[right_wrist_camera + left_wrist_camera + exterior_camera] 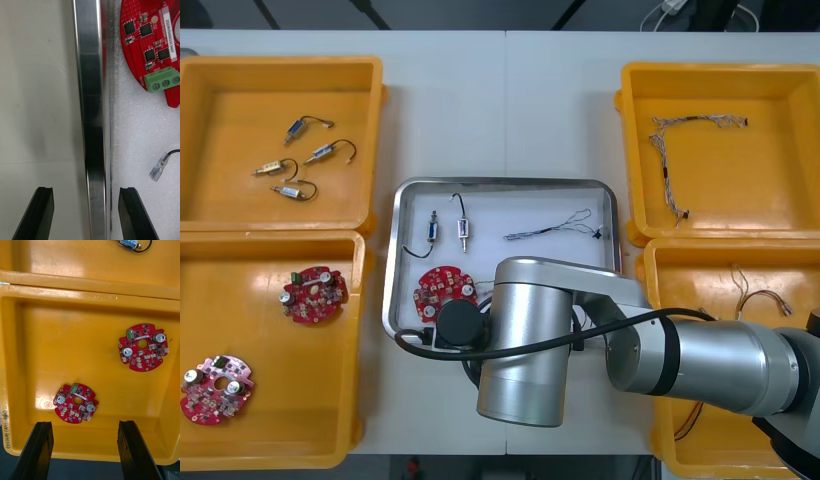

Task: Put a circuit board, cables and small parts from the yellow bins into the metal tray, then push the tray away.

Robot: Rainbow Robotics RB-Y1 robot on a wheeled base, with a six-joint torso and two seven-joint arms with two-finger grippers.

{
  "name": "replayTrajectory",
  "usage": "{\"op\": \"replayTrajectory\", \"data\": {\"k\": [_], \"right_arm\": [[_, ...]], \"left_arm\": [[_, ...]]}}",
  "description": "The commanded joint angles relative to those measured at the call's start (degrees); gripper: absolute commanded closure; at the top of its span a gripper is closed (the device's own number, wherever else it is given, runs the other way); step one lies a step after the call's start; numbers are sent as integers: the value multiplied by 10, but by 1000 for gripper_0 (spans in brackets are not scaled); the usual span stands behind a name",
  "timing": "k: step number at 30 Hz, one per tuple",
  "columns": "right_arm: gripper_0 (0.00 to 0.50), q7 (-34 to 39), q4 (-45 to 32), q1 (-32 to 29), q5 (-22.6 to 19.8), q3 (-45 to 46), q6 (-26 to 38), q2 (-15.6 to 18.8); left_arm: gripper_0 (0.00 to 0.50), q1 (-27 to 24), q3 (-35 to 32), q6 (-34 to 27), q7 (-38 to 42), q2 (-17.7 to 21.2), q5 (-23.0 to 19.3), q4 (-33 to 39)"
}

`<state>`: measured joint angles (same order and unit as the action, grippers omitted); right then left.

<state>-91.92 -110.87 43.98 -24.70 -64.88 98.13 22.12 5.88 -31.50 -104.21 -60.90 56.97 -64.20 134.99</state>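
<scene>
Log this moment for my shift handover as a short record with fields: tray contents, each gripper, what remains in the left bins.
Tray contents: the metal tray holds one circuit board, two small metal parts and a blue and white cable
Right gripper: open, straddling the tray's rim, one finger outside, one inside
Left gripper: open, above the near left bin
Near left bin: two spare boards
Far left bin: four loose metal parts

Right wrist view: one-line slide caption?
Open right gripper straddles the metal tray rim, circuit board inside.
</scene>
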Motion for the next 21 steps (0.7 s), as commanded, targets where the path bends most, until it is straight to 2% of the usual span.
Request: {"op": "replayTrajectory", "data": {"k": [1,2,3,5,6,21], "right_arm": [[180,15,-20,-9,18,-17,-14,-16],[309,15,-20,-9,22,-17,-14,-16],[353,14,-20,-9,22,-17,-15,-16],[471,12,-20,-9,28,-17,-17,-15],[493,11,-20,-9,30,-17,-17,-15],[500,2,-20,-2,64,-28,-18,11]], "left_arm": [[0,11,-15,4,-7,10,-3,15],[0,11,-15,4,-7,10,-3,15],[0,11,-15,4,-7,10,-3,15],[0,11,-15,4,-7,10,-3,15],[0,11,-15,4,-7,10,-3,15],[0,11,-15,4,-7,10,-3,15]]}}
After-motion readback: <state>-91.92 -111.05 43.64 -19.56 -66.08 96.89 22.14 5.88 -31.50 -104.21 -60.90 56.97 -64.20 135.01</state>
